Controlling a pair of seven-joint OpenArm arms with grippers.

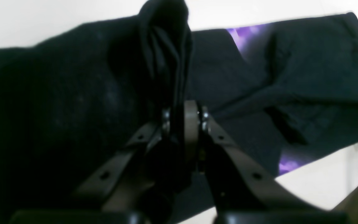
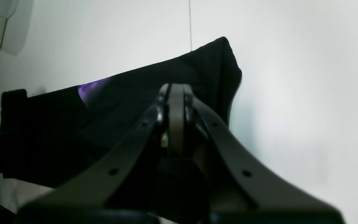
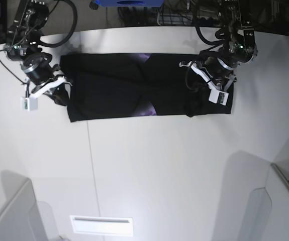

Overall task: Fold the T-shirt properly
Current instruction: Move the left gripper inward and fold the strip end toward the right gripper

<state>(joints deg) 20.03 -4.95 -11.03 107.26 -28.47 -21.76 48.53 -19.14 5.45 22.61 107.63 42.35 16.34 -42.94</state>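
The black T-shirt (image 3: 114, 88) lies as a long folded band across the far part of the white table (image 3: 159, 165). Purple print shows at its folds (image 3: 148, 108), in the left wrist view (image 1: 241, 35) and in the right wrist view (image 2: 89, 90). My left gripper (image 1: 185, 116) is shut on a bunched ridge of the T-shirt (image 1: 163, 46) near its right end, and it shows in the base view (image 3: 194, 89). My right gripper (image 2: 174, 99) is shut at the T-shirt's (image 2: 129, 93) left end, with cloth around its jaws; it shows in the base view (image 3: 62, 93).
A table seam (image 3: 90, 165) runs toward the front. Grey panels stand at the front left (image 3: 6, 213) and front right (image 3: 257, 206). A white slotted plate (image 3: 101, 225) lies near the front edge. A blue object (image 3: 129, 2) and cables sit behind the table.
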